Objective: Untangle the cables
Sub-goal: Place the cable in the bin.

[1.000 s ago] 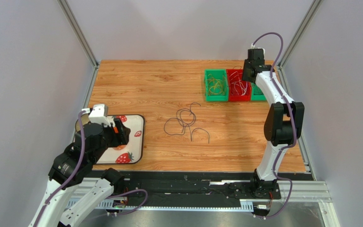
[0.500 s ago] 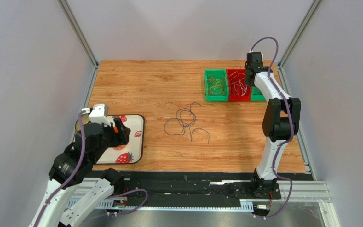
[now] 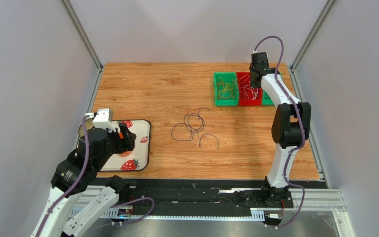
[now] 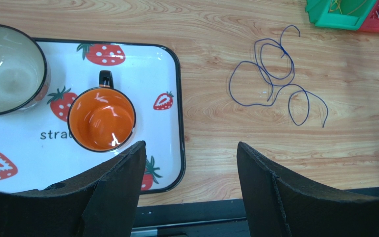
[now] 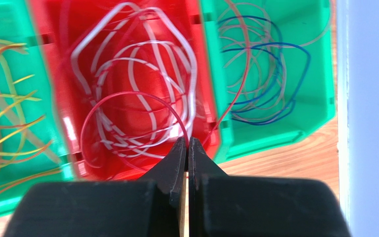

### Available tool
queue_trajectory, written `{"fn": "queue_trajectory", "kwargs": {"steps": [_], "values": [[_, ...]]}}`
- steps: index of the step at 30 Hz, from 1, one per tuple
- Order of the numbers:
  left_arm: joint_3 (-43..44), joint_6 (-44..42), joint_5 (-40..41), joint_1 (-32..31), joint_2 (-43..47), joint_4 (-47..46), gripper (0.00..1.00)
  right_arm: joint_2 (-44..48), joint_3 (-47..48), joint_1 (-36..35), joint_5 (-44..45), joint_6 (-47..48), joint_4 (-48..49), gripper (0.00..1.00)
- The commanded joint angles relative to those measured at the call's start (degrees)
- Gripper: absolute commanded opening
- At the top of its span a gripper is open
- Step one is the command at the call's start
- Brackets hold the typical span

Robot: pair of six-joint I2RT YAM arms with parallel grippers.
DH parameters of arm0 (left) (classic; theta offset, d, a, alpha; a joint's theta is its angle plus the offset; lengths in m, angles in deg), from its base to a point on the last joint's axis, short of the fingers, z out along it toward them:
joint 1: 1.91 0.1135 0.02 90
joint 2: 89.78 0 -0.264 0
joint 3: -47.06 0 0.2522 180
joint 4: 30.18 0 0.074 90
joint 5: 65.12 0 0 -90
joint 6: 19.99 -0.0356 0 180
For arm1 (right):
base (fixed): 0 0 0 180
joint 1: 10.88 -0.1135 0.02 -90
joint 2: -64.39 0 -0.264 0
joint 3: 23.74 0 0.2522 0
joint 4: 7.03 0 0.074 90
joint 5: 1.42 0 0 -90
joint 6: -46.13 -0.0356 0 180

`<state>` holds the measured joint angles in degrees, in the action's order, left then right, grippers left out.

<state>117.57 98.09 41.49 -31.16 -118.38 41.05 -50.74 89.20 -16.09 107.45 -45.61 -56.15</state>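
Observation:
A loose tangle of dark thin cables point(image 3: 194, 129) lies on the wooden table mid-field; it also shows in the left wrist view point(image 4: 275, 79). My right gripper point(image 3: 254, 80) point(image 5: 187, 143) is shut on a red wire point(image 5: 127, 95) over the red bin point(image 3: 248, 98) point(image 5: 60, 74), which holds white and red wires. The red wire trails over into the right green bin point(image 5: 320, 74), which holds blue and pale wires. The left green bin point(image 3: 225, 101) holds yellow wires. My left gripper point(image 3: 129, 140) point(image 4: 190, 145) is open and empty above the tray's edge.
A strawberry-print tray point(image 4: 142, 79) at the near left carries an orange mug point(image 4: 101, 118) and a pale bowl point(image 4: 6, 69). The three bins stand side by side at the back right. Grey walls and metal posts enclose the table.
My right gripper has moved down a little over the red bin and closed on the red wire. The left arm has not moved.

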Motion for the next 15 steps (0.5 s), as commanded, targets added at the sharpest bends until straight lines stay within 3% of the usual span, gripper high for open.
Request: {"fn": "queue_trajectory", "kwargs": {"steps": [1,15], "values": [[-0.1,-0.8,-0.3,0.3,0.0,-1.8,0.76,0.3,3.9,-2.4,-0.2,1.5,1.2,0.0],[-0.1,-0.8,-0.3,0.3,0.2,-1.8,0.76,-1.1,2.8,-3.8,-8.8,-2.6,3.9,0.0]]}}
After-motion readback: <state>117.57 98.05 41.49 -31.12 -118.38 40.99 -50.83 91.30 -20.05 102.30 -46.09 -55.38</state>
